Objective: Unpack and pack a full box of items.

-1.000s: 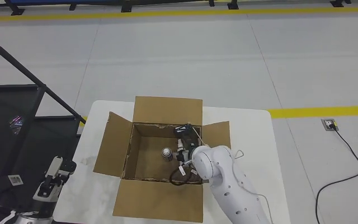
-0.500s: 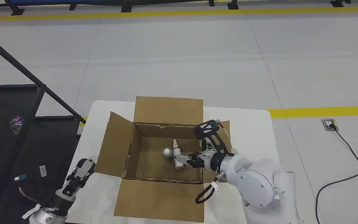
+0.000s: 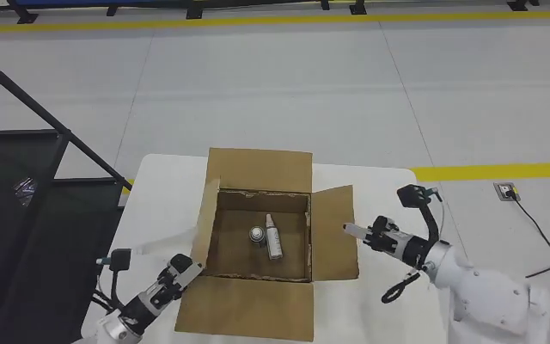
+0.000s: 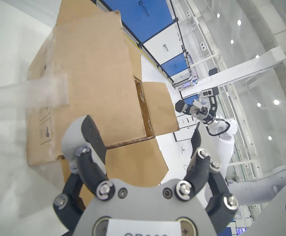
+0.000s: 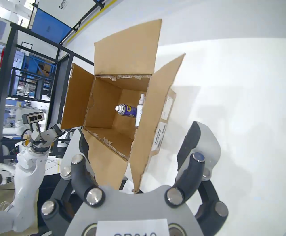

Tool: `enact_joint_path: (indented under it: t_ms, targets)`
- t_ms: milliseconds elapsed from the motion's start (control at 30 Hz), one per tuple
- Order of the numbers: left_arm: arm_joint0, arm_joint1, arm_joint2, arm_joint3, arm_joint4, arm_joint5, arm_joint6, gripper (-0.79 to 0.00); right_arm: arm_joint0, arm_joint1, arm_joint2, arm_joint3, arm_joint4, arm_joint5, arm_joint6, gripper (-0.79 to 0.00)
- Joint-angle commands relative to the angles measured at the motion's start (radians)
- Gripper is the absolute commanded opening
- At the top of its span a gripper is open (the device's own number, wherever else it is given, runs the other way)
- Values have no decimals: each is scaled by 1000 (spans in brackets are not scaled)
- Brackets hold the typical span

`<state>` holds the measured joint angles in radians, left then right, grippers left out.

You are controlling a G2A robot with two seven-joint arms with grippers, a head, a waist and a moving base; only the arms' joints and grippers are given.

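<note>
Your left end effector (image 4: 141, 125) and right end effector (image 5: 139, 131) are released; reaching in, you may snag the box flap (image 3: 333, 236).

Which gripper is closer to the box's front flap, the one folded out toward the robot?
Left. The left gripper hangs open right by the left corner of the front flap. The right gripper is open beyond the raised right flap, farther away.

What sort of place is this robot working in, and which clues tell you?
Probably a robotics lab or industrial test hall, not a home: a painted yellow floor line, large blue wall panels, and rows of ceiling lights set high overhead.
</note>
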<state>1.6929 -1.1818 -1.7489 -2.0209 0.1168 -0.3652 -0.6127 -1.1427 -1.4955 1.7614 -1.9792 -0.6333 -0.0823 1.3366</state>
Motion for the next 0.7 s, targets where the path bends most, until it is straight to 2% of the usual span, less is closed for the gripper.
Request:
enact_joint_path:
  t_ms: [0,200,300,400,567,667]
  targets:
    - [-11,1,22,12,23,9,0,0,31,8,11,81,47,-22,33,0]
    - [-37,2,62,46,59,25,14,0,112,30,-13,241,221,-132,128,0]
    - [-44,3,70,59,64,31,22,0,138,40,-35,276,331,-202,180,0]
    - [-49,4,75,71,65,36,30,0,156,52,-90,270,409,-216,185,0]
    - [-55,6,79,81,65,41,40,0,170,73,-232,240,417,-250,152,0]
    - [-55,8,80,83,64,43,45,0,185,78,-311,252,328,-262,119,0]
